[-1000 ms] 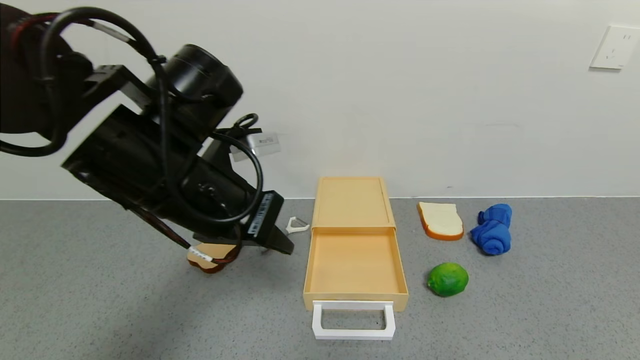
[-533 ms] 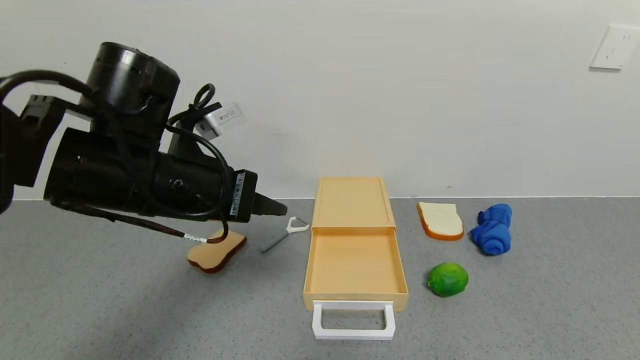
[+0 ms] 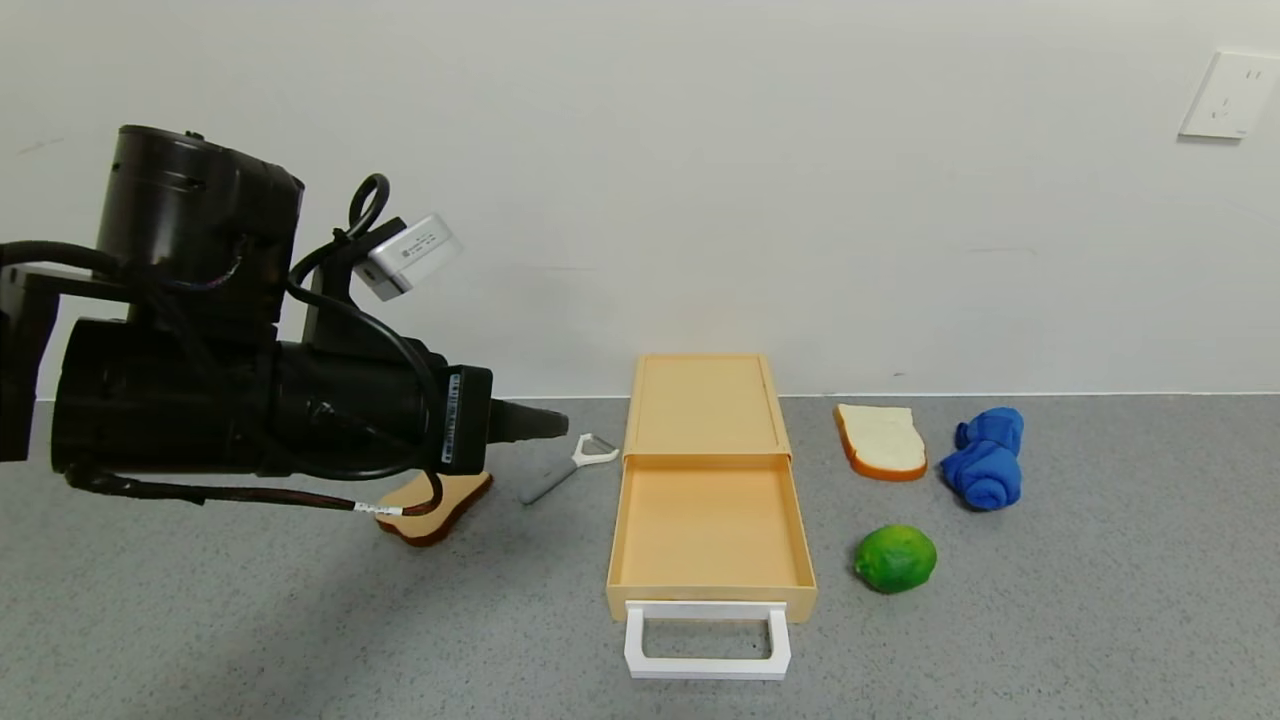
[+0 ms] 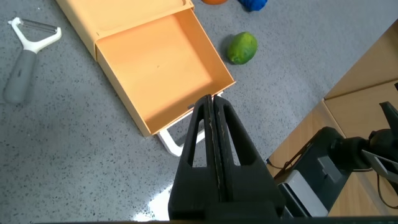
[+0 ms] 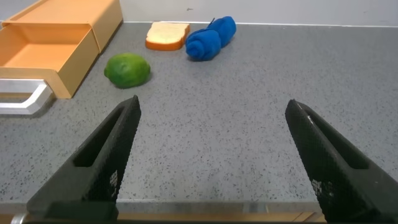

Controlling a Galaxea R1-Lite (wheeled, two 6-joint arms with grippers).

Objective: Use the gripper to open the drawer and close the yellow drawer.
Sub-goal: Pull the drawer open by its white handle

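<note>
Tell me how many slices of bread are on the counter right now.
2. One bread slice lies right of the yellow box, beside the blue cloth. The other bread slice lies left of the open drawer, partly hidden behind the left arm.

Plain white wall above a grey speckled worktop.

The wall [image 3: 760, 180] fills the upper half of the head view, smooth and evenly lit, meeting the worktop [image 3: 1080, 620] along a straight seam that runs from nine o'clock to three o'clock. A white wall socket [image 3: 1229, 95] sits near two o'clock. Soft shadow pools on the grey surface toward eight o'clock. In the left wrist view the worktop [image 4: 81, 155] ends at an edge, and past it, near four o'clock, lies a pale wood-toned floor [image 4: 360, 68].
</note>
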